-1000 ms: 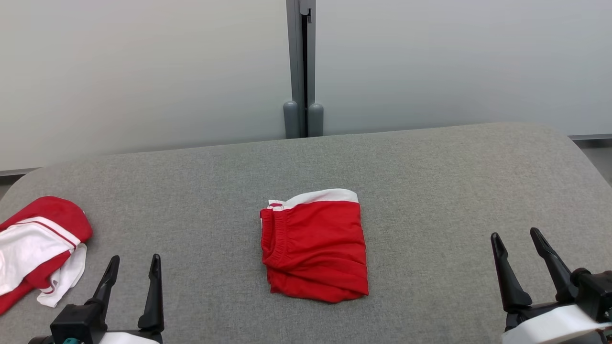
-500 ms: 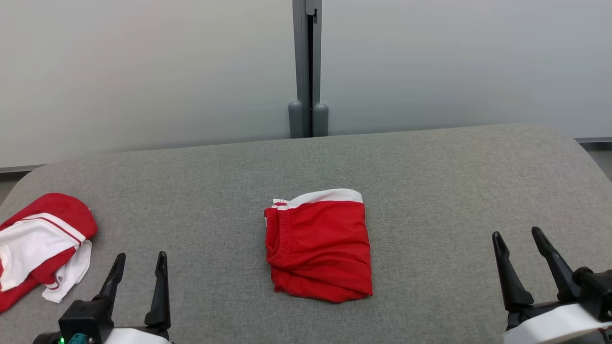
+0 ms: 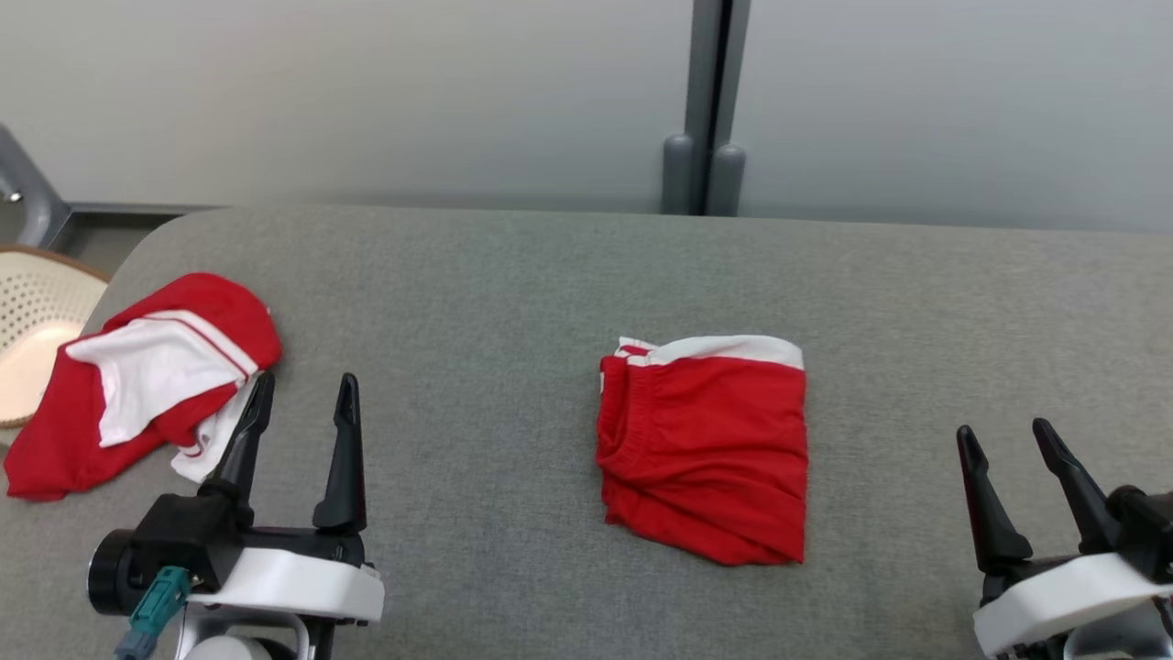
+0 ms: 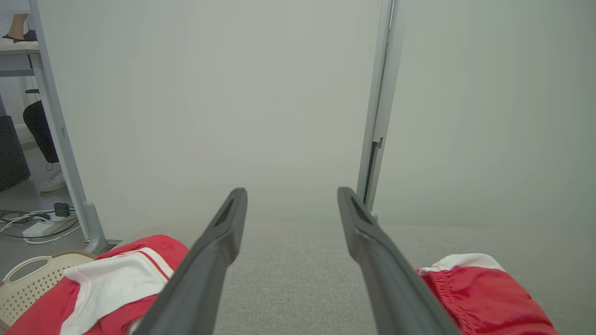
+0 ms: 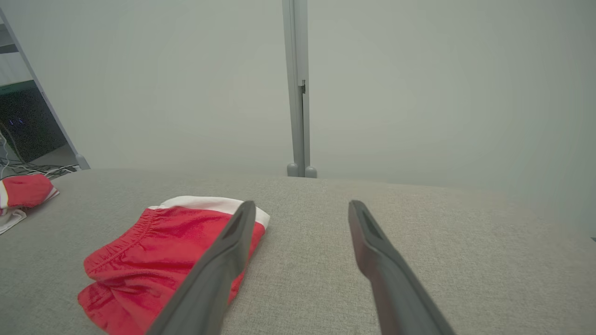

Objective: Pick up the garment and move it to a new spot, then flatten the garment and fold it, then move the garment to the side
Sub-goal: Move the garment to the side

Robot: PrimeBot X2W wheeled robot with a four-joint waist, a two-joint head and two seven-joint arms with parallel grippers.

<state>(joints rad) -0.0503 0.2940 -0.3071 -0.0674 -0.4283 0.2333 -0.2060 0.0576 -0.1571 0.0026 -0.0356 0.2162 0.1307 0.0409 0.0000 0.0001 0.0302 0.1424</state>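
Observation:
A folded red garment (image 3: 706, 449) with a white band along its far edge lies flat in the middle of the grey table (image 3: 513, 275); it also appears in the left wrist view (image 4: 484, 298) and the right wrist view (image 5: 158, 251). A crumpled red and white garment (image 3: 147, 385) lies near the table's left end (image 4: 107, 288). My left gripper (image 3: 306, 380) stands open just right of that crumpled garment, its left fingertip close to the cloth's edge, nothing between the fingers (image 4: 292, 193). My right gripper (image 3: 1003, 429) is open and empty, well right of the folded garment (image 5: 302, 204).
A pale perforated basket (image 3: 37, 312) sits off the table's left end, partly under the crumpled garment. A grey partition with a vertical post (image 3: 710, 101) runs behind the table. Cables lie on the floor at left (image 4: 32, 225).
The head camera has swung left, shifting the whole picture right and bringing the basket into view. My left gripper has barely moved alongside the crumpled garment. Both grippers stay open.

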